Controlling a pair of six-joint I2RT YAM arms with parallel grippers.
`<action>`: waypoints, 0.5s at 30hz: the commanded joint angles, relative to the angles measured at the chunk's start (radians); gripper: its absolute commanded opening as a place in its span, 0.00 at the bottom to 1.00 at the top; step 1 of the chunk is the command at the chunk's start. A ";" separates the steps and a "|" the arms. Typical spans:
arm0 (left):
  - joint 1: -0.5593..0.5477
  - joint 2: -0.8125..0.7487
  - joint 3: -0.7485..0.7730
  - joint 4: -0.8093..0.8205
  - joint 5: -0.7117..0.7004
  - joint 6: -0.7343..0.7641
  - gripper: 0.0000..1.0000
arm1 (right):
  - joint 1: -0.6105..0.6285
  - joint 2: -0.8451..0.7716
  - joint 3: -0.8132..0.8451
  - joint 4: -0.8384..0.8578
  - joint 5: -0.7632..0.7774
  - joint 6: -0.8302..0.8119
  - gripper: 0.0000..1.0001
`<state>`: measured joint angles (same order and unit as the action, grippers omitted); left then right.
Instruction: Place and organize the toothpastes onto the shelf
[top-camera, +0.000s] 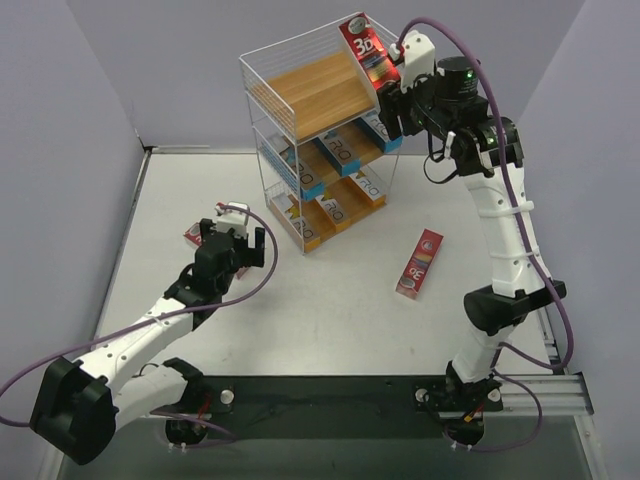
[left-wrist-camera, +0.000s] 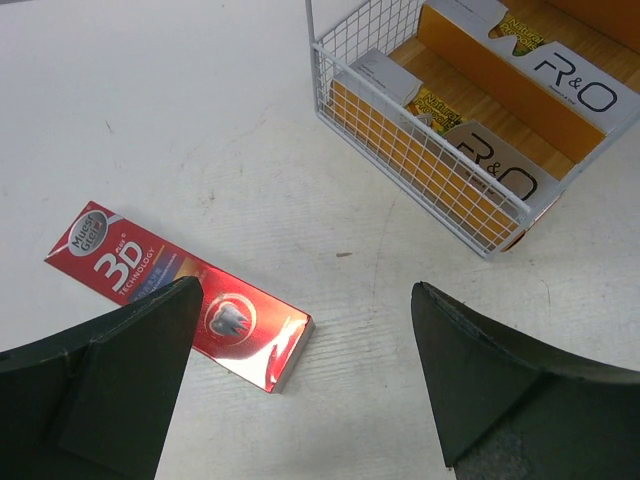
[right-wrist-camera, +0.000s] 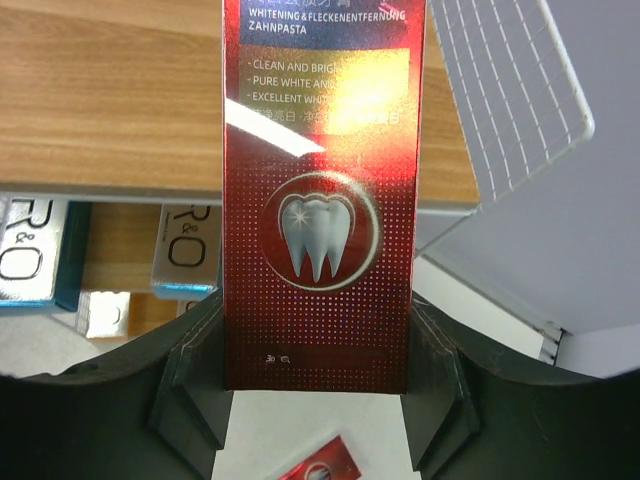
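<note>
Three red cartons were off the shelf. One red carton was clamped at its lower end between the partly closed fingers of the right gripper, at the far right corner above the top board. The left gripper hung spread wide, holding nothing, over a second red carton lying flat on the table left of the shelf. A third red carton lay to the shelf's right.

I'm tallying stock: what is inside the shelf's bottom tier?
On the bottom tier of the shelf lie orange-and-white cartons marked R&O. The tiers above hide its back part, so their number is unclear.
</note>
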<state>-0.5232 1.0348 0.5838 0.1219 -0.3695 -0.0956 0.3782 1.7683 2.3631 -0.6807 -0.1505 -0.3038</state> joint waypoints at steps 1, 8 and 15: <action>-0.018 -0.025 -0.002 0.071 -0.016 0.025 0.97 | -0.009 0.014 0.004 0.239 -0.012 -0.026 0.30; -0.020 -0.039 -0.004 0.079 -0.035 0.045 0.97 | -0.009 0.065 0.012 0.323 -0.015 -0.026 0.39; -0.020 -0.045 -0.004 0.079 -0.037 0.054 0.97 | -0.021 0.094 0.013 0.333 -0.017 -0.009 0.49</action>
<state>-0.5407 1.0103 0.5797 0.1398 -0.3901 -0.0628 0.3725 1.8679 2.3577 -0.4740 -0.1547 -0.3195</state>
